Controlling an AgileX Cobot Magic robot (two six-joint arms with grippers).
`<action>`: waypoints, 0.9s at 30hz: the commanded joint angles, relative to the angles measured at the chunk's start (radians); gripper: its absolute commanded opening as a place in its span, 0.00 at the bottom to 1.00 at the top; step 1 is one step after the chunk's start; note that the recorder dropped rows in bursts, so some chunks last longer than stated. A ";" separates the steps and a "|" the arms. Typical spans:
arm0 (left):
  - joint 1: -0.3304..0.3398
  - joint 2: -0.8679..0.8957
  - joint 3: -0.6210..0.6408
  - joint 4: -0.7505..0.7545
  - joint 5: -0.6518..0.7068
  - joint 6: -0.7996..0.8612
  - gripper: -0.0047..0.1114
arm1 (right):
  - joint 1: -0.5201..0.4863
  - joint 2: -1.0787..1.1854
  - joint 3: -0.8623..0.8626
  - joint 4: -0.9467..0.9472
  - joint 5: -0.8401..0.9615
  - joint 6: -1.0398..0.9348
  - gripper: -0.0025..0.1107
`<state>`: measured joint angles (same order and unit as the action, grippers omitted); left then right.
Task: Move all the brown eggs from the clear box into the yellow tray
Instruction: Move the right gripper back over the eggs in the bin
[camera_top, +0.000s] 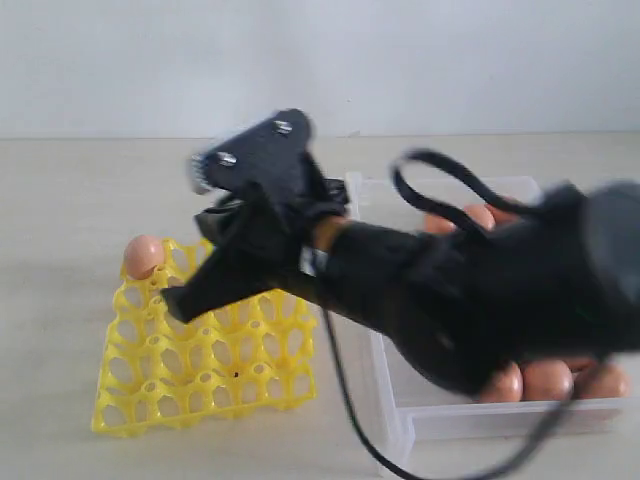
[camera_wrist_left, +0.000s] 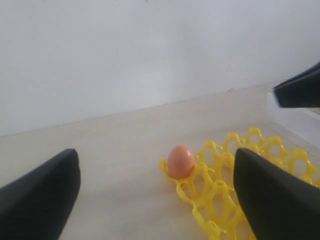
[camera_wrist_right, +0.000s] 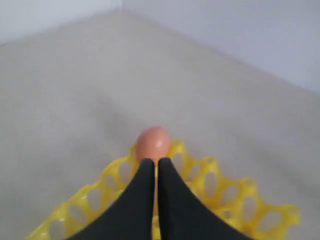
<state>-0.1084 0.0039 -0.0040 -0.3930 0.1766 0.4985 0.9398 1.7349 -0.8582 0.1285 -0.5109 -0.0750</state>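
right arm (camera_top: 450, 290): reaches in from the right across the clear box (camera_top: 400, 410) and angles down over the yellow tray (camera_top: 200, 385).
right gripper (camera_wrist_right: 156, 162): jaws pressed together with nothing between them, tip high above the tray.
left gripper (camera_wrist_left: 155, 190): jaws spread wide and empty, above the tabletop (camera_top: 60, 200), facing the tray's egg corner.
brown eggs: one (camera_top: 143, 256) sits in the tray's far left corner cup; the others (camera_top: 545, 380) lie in the clear box.

1 small orange-brown egg (camera_top: 143, 256) in 1 yellow plastic grid tray (camera_top: 205, 408); approx. 6 more show in 1 clear plastic box (camera_top: 500, 418), black arm (camera_top: 450, 290) hides others.
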 joint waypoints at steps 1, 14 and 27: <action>-0.007 -0.004 0.004 -0.007 0.000 -0.008 0.71 | -0.013 -0.097 0.404 0.153 -0.710 -0.139 0.02; -0.007 -0.004 0.004 -0.007 0.000 -0.008 0.71 | -0.165 -0.119 0.497 0.668 -0.703 -0.348 0.02; -0.007 -0.004 0.004 -0.007 0.000 -0.008 0.71 | -0.632 -0.116 0.034 0.148 0.573 -0.054 0.51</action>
<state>-0.1084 0.0039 -0.0040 -0.3930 0.1766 0.4985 0.3247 1.6218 -0.7267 0.2963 -0.1070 -0.1379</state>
